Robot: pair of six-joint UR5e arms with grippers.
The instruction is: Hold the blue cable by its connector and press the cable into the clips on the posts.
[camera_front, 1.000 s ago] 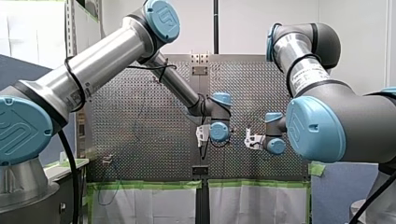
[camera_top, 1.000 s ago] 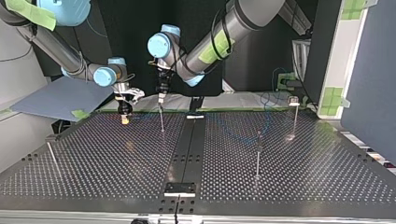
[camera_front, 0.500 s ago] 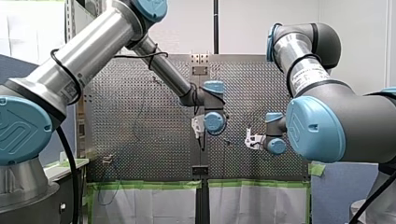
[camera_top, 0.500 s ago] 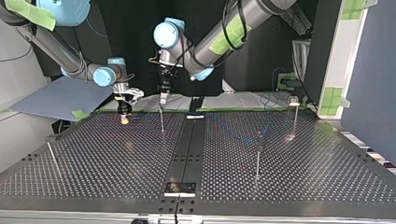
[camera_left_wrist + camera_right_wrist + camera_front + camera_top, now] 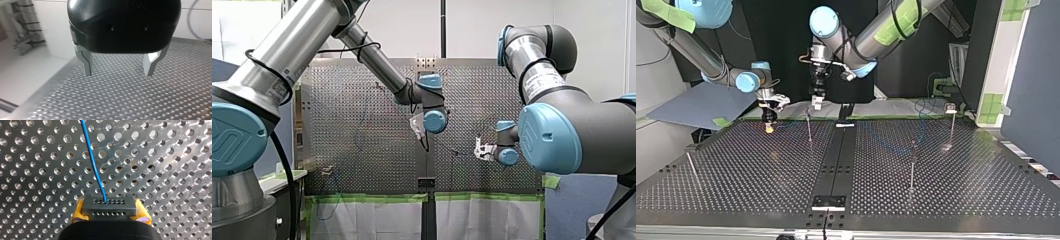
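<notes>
In the right wrist view, my right gripper (image 5: 110, 216) is shut with its yellow pads on a grey connector (image 5: 108, 207). The blue cable (image 5: 93, 162) runs from the connector out over the perforated plate. The top view has my right gripper (image 5: 768, 124) low over the table at the left. My left gripper (image 5: 817, 102) hangs above the tip of a thin post (image 5: 809, 127), clear of it. Its metal fingers (image 5: 86, 62) stand open in the left wrist view, with only the plate showing between them. In the front view, my left gripper (image 5: 417, 127) is near the middle.
More posts stand on the table: one at the top view's left (image 5: 691, 167), one right of the middle (image 5: 912, 165), and one at the far right (image 5: 951, 120). A dark strip (image 5: 836, 155) runs down the table's middle. A blue-grey board (image 5: 701, 105) lies beyond the table at the left.
My left arm has lifted its gripper up and away from the post tip and turned slightly. My right arm and the connector have stayed where they were.
</notes>
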